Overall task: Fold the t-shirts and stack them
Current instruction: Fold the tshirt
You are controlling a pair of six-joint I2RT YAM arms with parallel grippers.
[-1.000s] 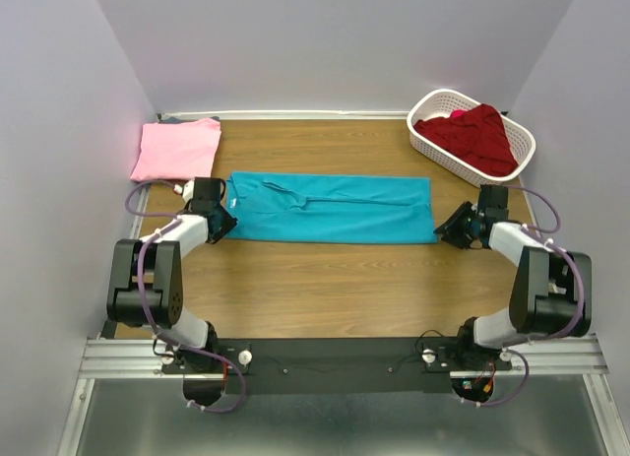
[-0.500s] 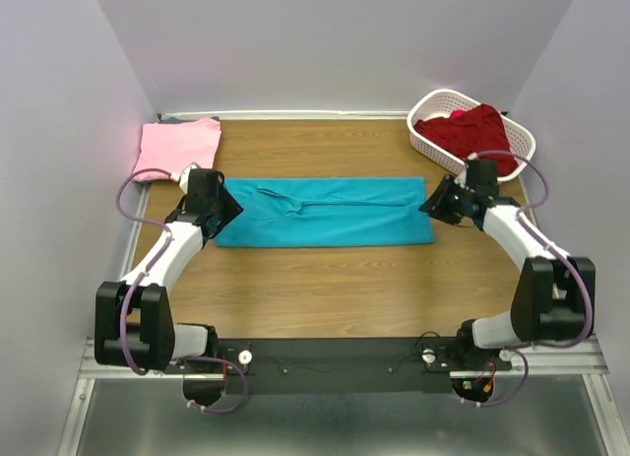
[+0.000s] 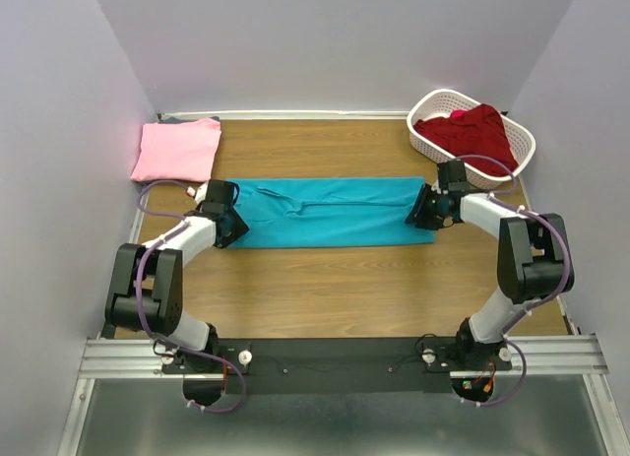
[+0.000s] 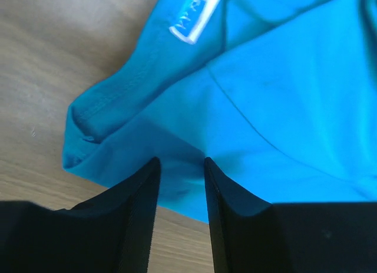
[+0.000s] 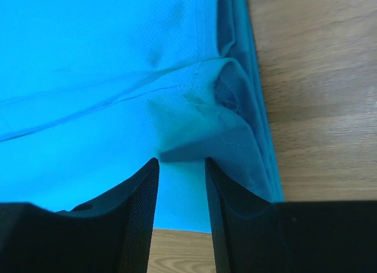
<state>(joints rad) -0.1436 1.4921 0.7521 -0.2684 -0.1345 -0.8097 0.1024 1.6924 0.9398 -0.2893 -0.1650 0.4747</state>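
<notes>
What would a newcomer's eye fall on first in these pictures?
The teal t-shirt, folded into a long strip across the middle of the table, with the left pincer and right pincer at its two ends. Next, the dark red shirt heaped in the white basket at the far right corner, and the pink shirt folded far left.

A teal short-sleeved cloth t-shirt (image 3: 330, 212) lies flat, folded into a long band across the tabletop (image 3: 325, 289). A light pink cloth t-shirt (image 3: 177, 149) lies folded at the far-left corner. A dark red cloth t-shirt (image 3: 472, 139) is heaped in a white slotted plastic basket (image 3: 423, 106).
</notes>
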